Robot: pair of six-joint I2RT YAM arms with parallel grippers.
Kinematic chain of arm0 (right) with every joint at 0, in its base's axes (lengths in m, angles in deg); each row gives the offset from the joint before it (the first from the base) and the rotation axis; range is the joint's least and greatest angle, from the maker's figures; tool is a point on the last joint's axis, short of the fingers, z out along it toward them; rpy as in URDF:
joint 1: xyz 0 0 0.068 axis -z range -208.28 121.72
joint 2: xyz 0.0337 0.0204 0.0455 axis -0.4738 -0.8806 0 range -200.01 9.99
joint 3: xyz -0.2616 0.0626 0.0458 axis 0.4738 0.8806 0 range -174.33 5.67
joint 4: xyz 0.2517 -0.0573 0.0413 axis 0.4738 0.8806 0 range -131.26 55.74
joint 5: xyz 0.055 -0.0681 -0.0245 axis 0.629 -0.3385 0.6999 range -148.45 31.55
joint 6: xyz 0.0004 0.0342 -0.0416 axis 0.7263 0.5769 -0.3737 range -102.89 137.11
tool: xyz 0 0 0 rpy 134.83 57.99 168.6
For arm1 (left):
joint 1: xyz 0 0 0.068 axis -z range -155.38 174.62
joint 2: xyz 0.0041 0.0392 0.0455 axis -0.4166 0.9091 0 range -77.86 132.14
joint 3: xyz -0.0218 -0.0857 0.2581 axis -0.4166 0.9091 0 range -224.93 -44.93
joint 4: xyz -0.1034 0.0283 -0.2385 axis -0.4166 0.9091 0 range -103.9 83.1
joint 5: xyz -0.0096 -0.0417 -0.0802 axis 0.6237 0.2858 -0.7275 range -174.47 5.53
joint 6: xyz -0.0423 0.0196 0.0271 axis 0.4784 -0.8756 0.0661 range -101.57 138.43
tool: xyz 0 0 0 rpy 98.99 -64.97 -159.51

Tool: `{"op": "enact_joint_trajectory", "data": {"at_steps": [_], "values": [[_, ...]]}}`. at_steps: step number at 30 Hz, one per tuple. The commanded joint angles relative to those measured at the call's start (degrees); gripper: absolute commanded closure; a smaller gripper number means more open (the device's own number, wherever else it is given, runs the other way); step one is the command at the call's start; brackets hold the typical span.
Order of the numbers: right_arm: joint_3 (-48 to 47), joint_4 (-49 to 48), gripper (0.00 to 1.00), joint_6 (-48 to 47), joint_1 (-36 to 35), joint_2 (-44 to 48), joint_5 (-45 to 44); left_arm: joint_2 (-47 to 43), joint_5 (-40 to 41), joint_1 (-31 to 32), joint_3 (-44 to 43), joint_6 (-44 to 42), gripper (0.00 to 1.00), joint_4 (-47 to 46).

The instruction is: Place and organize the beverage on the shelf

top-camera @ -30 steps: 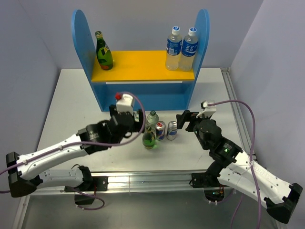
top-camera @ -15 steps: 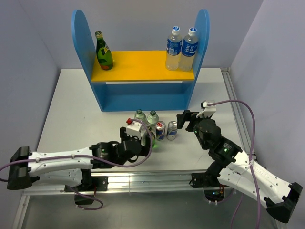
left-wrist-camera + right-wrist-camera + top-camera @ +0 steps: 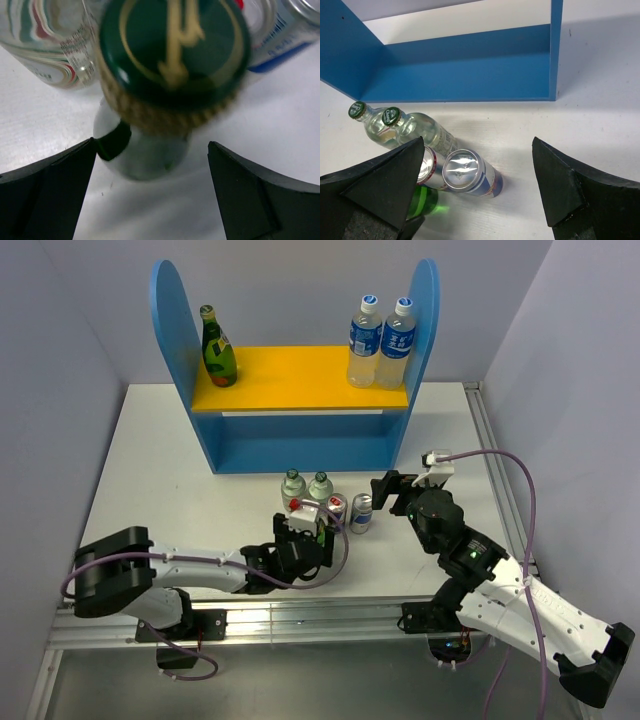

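— Right below my left fingers (image 3: 45,195) a green glass bottle (image 3: 172,50) stands on the table (image 3: 45,115). I am looking down on its cap, so it is upright.

— Are the fingers holding it?

— No. They are apart, one on each side, with the bottle between them. I think I only need to go down a bit and squeeze.

— And your right fingers (image 3: 385,185)?

— Apart too, with nothing in them. They are off to the side, past the two cans (image 3: 465,172). So the left arm is the nearer one.

— Where should the bottle go?

— Onto the blue shelf (image 3: 170,320), which stands farther back on the table. I would put it on the yellow board (image 3: 300,375), beside the other green bottle (image 3: 218,350).
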Motion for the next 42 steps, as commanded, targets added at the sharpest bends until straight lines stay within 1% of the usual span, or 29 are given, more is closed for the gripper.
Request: {"op": "enact_joint_trajectory", "data": {"at_steps": [1,6,9,10,12,14,15,16,17,18,20,22,23,24,26,27,29,30,32,33,34,35,36,37,38,39,40,41,42], "values": [[0.40,-1.57,0.05,0.37,-0.34,0.44,-0.85,2.92,3.29,-2.24,0.15,-1.59,0.01,-9.91],[0.31,-1.57,0.05,0.37,-0.34,0.17,-0.77,7.40,5.05,-4.09,-0.99,-3.00,0.03,-13.17],[0.31,-1.66,0.05,0.37,-0.34,0.00,-0.85,9.07,5.23,-5.06,-0.90,-3.53,0.14,-14.92],[0.31,-1.66,0.05,0.37,-0.34,0.00,-0.77,9.25,5.14,-5.41,-0.90,-3.53,0.22,-15.10],[0.31,-1.74,0.05,0.29,-0.34,-0.18,-0.77,9.95,5.14,-5.85,-0.73,-3.79,0.30,-16.06],[0.22,-1.83,0.05,0.29,-0.34,-0.18,-0.68,9.78,4.88,-5.85,-0.20,-4.32,0.48,-16.59],[0.22,-1.83,0.05,0.29,-0.34,-0.18,-0.68,9.52,4.79,-5.85,-0.29,-4.24,0.63,-15.99],[0.22,-1.83,0.05,0.20,-0.34,-0.18,-0.59,9.08,4.87,-5.76,-0.72,-3.36,0.92,-13.98],[0.22,-1.83,0.05,0.20,-0.34,-0.26,-0.59,7.51,5.05,-5.59,-0.90,-3.01,0.99,-12.57],[0.14,-1.83,0.05,0.29,-0.34,-0.35,-0.59,6.54,5.92,-5.33,-1.08,-2.57,1.00,-10.99],[0.22,-1.75,0.05,0.29,-0.34,-0.18,-0.59,3.04,7.68,-4.19,-2.65,-1.69,1.00,-4.41],[0.22,-1.75,0.05,0.20,-0.34,0.08,-0.59,0.83,11.61,-1.55,-7.21,1.20,1.00,3.75],[0.22,-1.92,0.05,0.29,-0.34,0.09,-0.59,-1.36,12.34,-0.33,-9.15,1.65,1.00,11.80],[0.31,-2.01,0.05,0.20,-0.34,0.17,-0.50,-2.51,13.39,0.03,-13.25,3.57,1.00,16.67],[0.22,-2.10,0.05,0.20,-0.34,0.26,-0.59,-6.10,14.63,0.56,-17.06,3.15,1.00,24.58],[0.22,-2.10,0.05,0.20,-0.34,0.35,-0.33,-7.35,15.24,0.56,-20.64,1.76,1.00,26.19],[0.23,-2.18,0.05,0.20,-0.34,0.44,-0.24,-10.24,15.33,0.30,-23.83,-1.58,1.00,27.26],[0.22,-2.27,0.05,0.11,-0.34,0.44,-0.15,-10.78,15.59,0.04,-27.58,-5.17,1.00,27.44],[0.31,-2.27,0.05,0.20,-0.34,0.70,-0.15,-10.96,16.30,-1.36,-31.91,-9.22,1.00,27.44],[0.31,-2.27,0.05,0.20,-0.34,0.70,-0.06,-10.70,16.13,-2.33,-36.19,-13.94,1.00,26.22],[0.40,-2.36,0.05,0.20,-0.34,0.88,0.11,-10.26,15.95,-3.64,-38.24,-16.25,1.00,25.34],[0.40,-2.45,0.05,0.20,-0.34,0.96,0.11,-9.30,13.86,-6.79,-40.26,-18.45,1.00,24.20],[0.40,-2.36,0.05,0.20,-0.34,1.05,0.11,-8.68,11.84,-8.73,-44.28,-21.87,1.00,22.18],[0.40,-2.36,0.05,0.20,-0.34,1.14,0.03,-7.98,10.34,-10.93,-46.32,-23.21,1.00,21.38],[0.40,-2.27,0.05,0.20,-0.34,1.14,0.11,-6.15,7.37,-14.86,-48.17,-24.44,1.00,20.33],[0.40,-2.19,0.05,0.29,-0.34,1.23,0.03,-5.17,5.94,-16.64,-51.93,-26.45,1.00,19.62],[0.40,-2.18,0.05,0.29,-0.34,1.49,-0.24,-2.73,4.80,-18.49,-53.80,-27.25,1.00,18.57],[0.49,-2.01,0.05,0.29,-0.34,1.58,-0.24,-1.40,3.31,-21.90,-55.55,-27.87,1.00,18.21],[0.58,-2.10,0.05,0.29,-0.34,1.84,-0.24,0.10,0.51,-23.50,-59.31,-29.18,1.00,18.12]]}}
